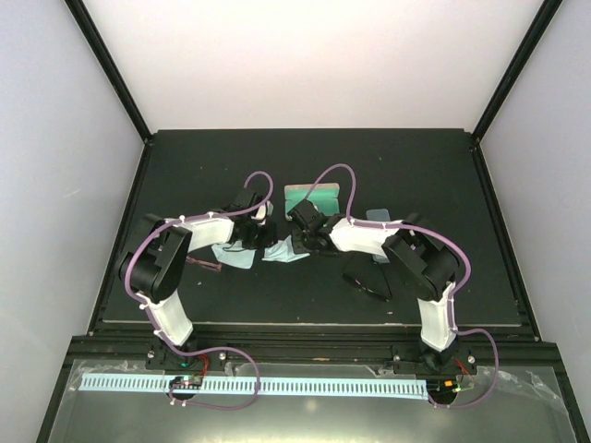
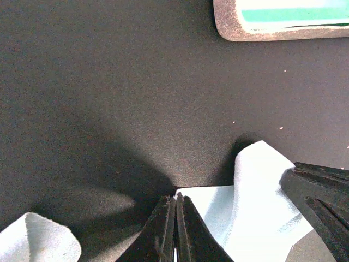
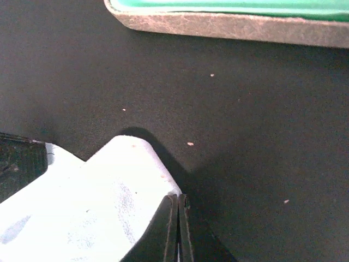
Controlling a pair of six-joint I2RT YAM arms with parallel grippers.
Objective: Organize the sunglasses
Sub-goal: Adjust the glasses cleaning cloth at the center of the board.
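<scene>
The reddish-pink wire-framed sunglasses [image 1: 205,265] lie on the mat beside my left arm. A dark shape [image 1: 367,280] by my right arm looks like the black-framed pair. Neither pair shows in the wrist views. My left gripper [image 1: 265,233] [image 2: 175,200] is shut on one corner of a light blue cloth [image 1: 286,249] [image 2: 256,218]. My right gripper [image 1: 310,238] [image 3: 179,200] is shut on the opposite corner of that cloth [image 3: 92,202]. The cloth lies between them on the mat.
An open beige-grey case with green lining [image 1: 314,197] [image 2: 283,24] [image 3: 229,22] stands just beyond the grippers. A second light blue cloth [image 1: 235,255] [image 2: 38,243] lies under the left wrist. A blue-grey case [image 1: 379,217] peeks out behind the right arm.
</scene>
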